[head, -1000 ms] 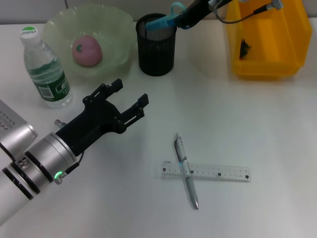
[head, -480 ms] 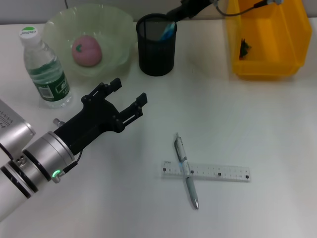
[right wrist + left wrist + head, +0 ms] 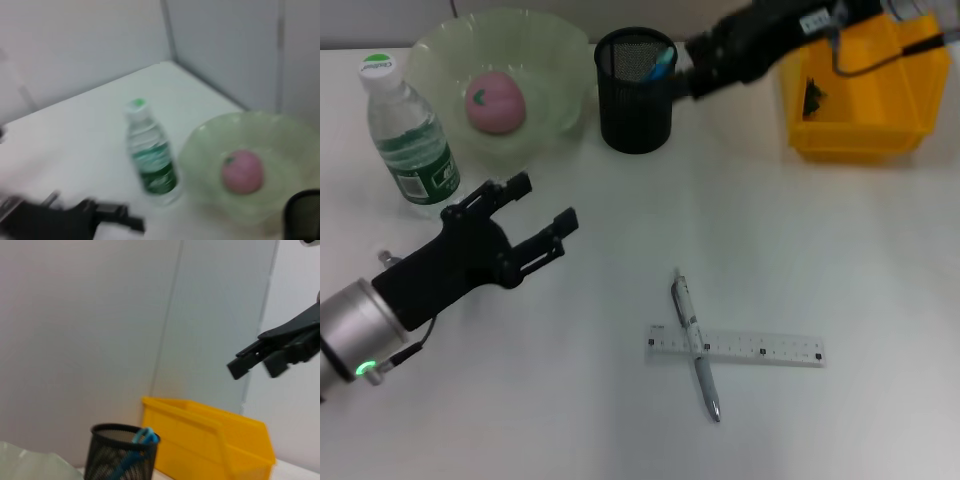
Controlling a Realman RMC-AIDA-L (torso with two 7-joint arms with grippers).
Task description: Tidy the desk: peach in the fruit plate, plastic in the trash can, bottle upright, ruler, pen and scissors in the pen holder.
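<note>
Scissors (image 3: 660, 62) in pen holder (image 3: 635, 95); left gripper (image 3: 535, 215) jaws spread, empty; right unclear.

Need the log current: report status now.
Left pincer open, empty, above desk. Right pincer beside pen holder; scissors inside. Pen lies across ruler, nothing blocking.

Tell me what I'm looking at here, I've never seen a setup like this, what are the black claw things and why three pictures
It is a two-armed robot tidying a white desk. One camera sits on its head; one rides on each wrist.

The left gripper hovers open and empty above the desk. The right gripper is near the pen holder, which holds the scissors.

The peach lies in the fruit plate, the bottle stands upright, and a dark scrap sits in the trash can. The pen lies across the ruler.
</note>
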